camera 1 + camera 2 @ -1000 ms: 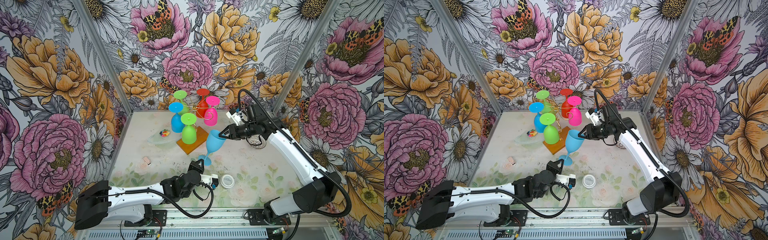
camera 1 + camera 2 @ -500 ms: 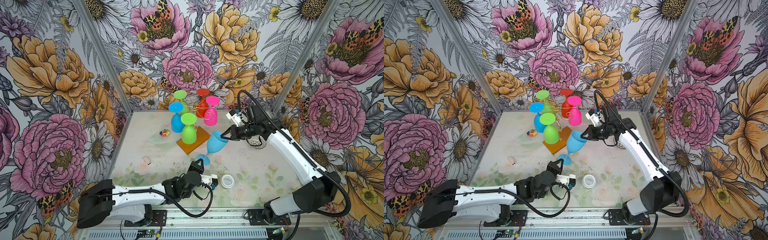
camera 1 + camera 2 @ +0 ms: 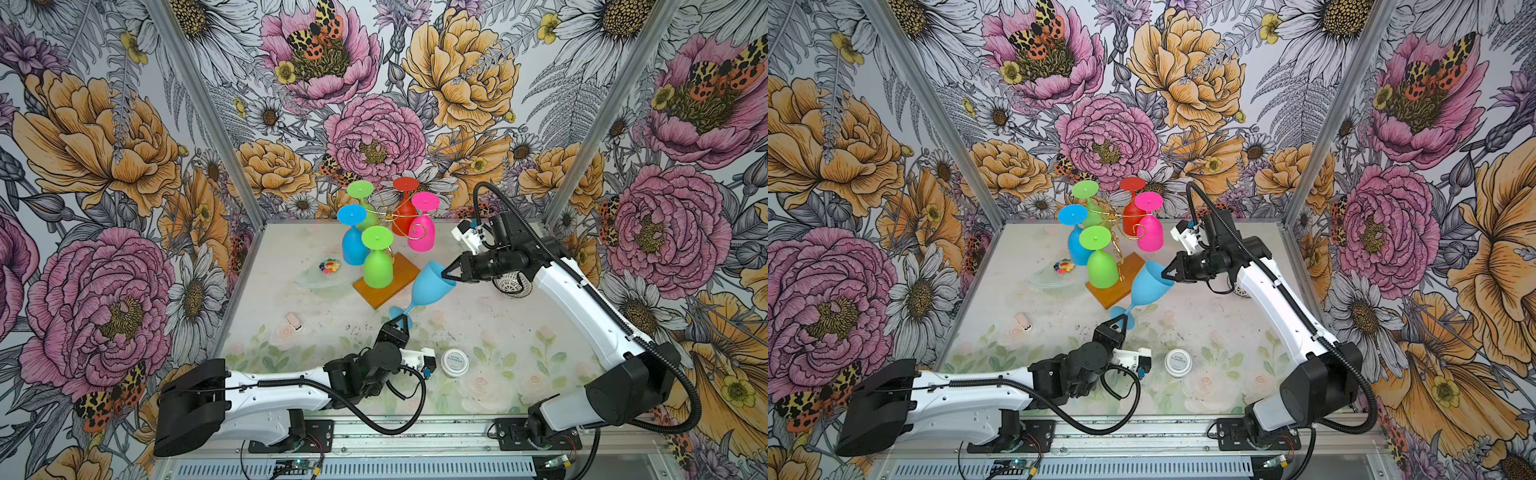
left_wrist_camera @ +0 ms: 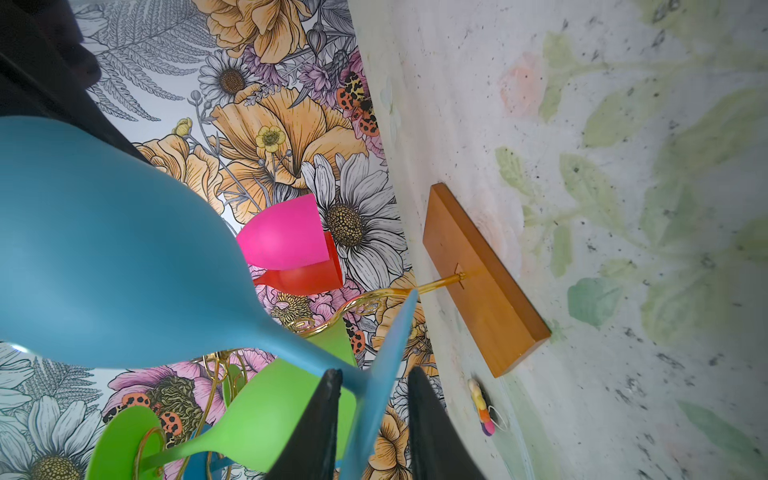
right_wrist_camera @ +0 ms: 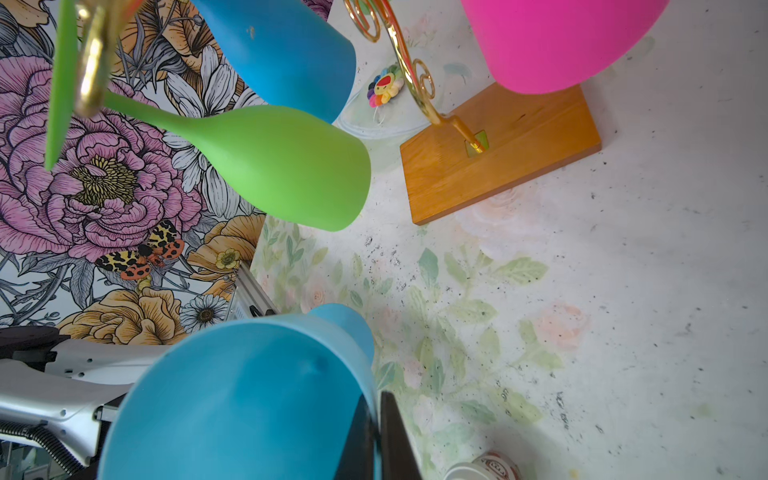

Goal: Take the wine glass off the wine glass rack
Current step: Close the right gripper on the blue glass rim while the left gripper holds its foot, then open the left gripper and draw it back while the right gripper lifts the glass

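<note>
Blue wine glass [image 3: 428, 286] hangs tilted mid-frame, off the rack [image 3: 401, 276], right fingers [image 5: 395, 436] clenched on its rim, left fingers [image 4: 324, 424] parted around its foot; the thin rim pinch may slip, dropping it on the tabletop [image 3: 519, 332].

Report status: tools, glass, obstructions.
Right tool shut on wine glass rim. Left tool open, astride its foot. Glass tilted, off the wine glass rack; rack close behind.

Bright, even, diffuse light; soft faint shadows on tabletop [image 3: 519, 332]. Top views sharp. Wrist views: near glass [image 4: 104, 249] soft-focus, edges stretched.
</note>
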Available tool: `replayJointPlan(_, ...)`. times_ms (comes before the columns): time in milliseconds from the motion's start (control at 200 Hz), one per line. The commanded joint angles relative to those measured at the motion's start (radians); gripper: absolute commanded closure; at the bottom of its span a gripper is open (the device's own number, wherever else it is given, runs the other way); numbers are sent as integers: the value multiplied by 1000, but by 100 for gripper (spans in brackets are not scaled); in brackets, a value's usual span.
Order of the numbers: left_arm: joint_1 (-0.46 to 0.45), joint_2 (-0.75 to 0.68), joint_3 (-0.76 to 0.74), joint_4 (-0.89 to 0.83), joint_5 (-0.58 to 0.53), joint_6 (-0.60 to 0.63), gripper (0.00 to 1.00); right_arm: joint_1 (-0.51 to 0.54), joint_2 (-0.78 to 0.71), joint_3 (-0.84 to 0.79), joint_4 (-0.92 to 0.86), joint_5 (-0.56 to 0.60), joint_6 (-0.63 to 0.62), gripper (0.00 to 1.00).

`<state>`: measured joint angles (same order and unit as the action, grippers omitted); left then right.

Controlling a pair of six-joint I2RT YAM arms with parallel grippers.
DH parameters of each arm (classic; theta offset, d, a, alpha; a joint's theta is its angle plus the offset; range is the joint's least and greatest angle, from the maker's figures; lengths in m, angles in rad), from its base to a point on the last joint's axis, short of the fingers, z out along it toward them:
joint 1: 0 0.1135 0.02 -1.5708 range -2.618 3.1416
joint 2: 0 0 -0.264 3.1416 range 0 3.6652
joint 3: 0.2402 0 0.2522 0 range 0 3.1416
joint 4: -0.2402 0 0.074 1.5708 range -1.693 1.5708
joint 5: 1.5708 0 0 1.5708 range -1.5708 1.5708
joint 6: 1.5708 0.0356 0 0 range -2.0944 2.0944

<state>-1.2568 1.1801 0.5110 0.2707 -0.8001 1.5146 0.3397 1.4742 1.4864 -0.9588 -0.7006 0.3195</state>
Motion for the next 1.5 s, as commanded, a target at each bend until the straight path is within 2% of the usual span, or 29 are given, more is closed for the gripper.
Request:
replayJointPlan(0,-16,-7,-22,21,1,-41,63,-2,-22,0,14,25,-13,100)
replayJointPlan(170,-26,-14,-31,15,13,-97,52,-6,-28,4,15,65,-18,100)
replayJointPlan(255,-29,-30,-28,14,27,-155,40,-6,-34,6,15,101,-22,100)
replayJointPlan(360,-34,-78,-19,-29,62,-272,34,-7,-43,0,15,156,-30,100)
replayJointPlan(595,-32,-175,8,-146,92,-542,26,-8,-61,-6,15,318,-46,100)
replayJointPlan(716,-1,-245,48,-261,166,-728,24,-8,-65,-10,16,423,-52,100)
replayJointPlan(801,25,-290,63,-297,194,-806,21,-7,-63,-11,17,488,-59,100)
replayJointPlan(911,86,-333,104,-365,224,-938,18,-7,-48,-6,17,558,-70,100)
replayJointPlan(1036,202,-385,146,-439,365,-1090,16,-8,-29,6,17,638,-64,100)
replayJointPlan(1256,341,-446,162,-462,474,-1232,14,-8,16,49,17,754,-68,100)
replayJointPlan(1496,514,-453,218,-553,581,-1369,14,-11,113,117,17,800,-93,100)
